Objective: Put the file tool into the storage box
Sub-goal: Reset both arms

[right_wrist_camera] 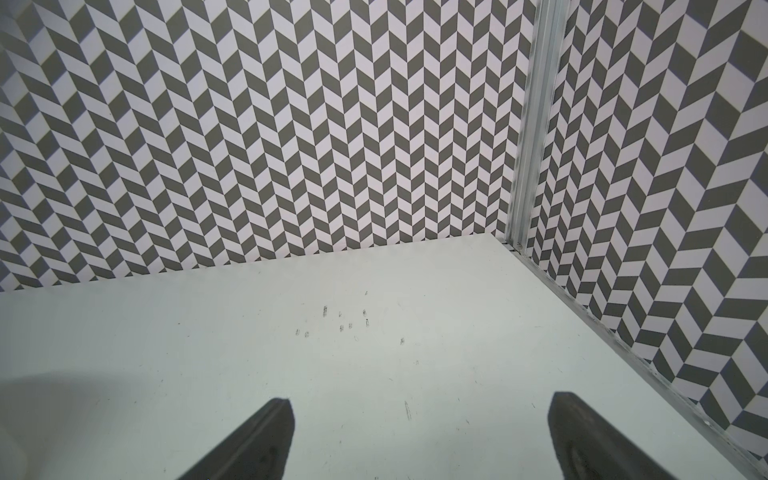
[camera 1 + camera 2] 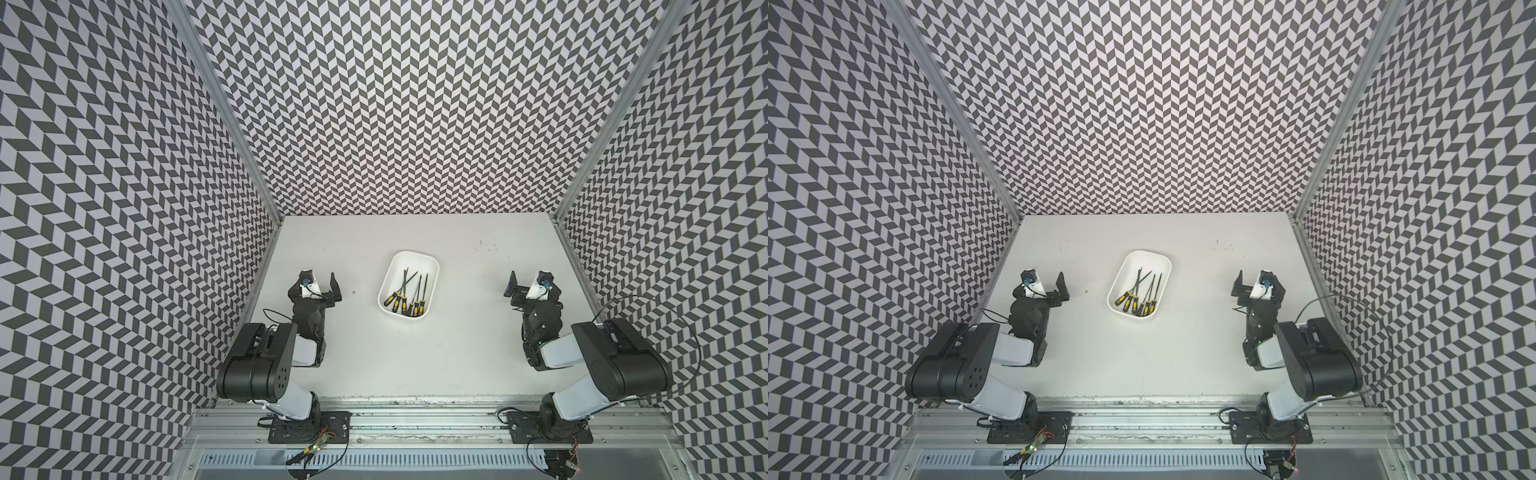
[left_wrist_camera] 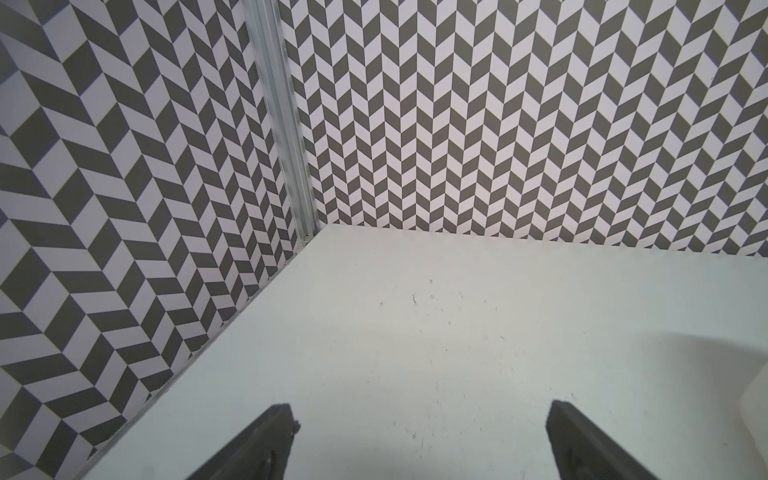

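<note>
so the left gripper [image 3: 422, 409] is parked on the left, fingers spread wide, holding nothing. the storage box [image 2: 417, 261] sits in the middle between both grippers, with the file tools [image 2: 405, 304] lying inside. the right gripper [image 1: 420, 402] is the same deal, fingers apart and empty.

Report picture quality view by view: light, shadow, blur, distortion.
Both top views: even light, faint shadows, walls bent by the lens; files in the storage box small but sharp. Left wrist: storage box edge washed out and blurred. Right wrist: fingers soft, table scuffs crisp.
</note>
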`<control>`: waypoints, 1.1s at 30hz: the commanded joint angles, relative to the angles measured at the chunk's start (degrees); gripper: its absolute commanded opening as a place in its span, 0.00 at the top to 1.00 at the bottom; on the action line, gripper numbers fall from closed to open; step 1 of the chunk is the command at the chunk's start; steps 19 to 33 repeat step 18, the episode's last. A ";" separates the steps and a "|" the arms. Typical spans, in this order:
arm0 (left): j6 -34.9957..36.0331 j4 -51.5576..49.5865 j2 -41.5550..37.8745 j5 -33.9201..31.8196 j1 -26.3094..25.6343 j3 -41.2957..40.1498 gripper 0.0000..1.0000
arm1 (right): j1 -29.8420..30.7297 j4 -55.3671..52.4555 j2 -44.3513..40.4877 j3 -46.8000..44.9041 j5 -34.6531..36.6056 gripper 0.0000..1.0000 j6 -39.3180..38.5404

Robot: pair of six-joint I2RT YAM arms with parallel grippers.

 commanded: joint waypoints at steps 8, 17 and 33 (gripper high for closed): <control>-0.44 -0.57 -0.08 -0.70 -0.31 1.50 0.00 | -0.32 2.98 0.38 0.04 -0.50 0.00 0.26; -0.44 -0.58 -0.27 0.10 -0.06 1.57 0.00 | -0.37 2.98 0.31 0.02 -0.48 0.00 0.31; -0.46 -0.61 -0.34 0.13 -0.06 1.46 0.00 | -0.33 2.95 0.29 -0.04 -0.53 0.00 0.32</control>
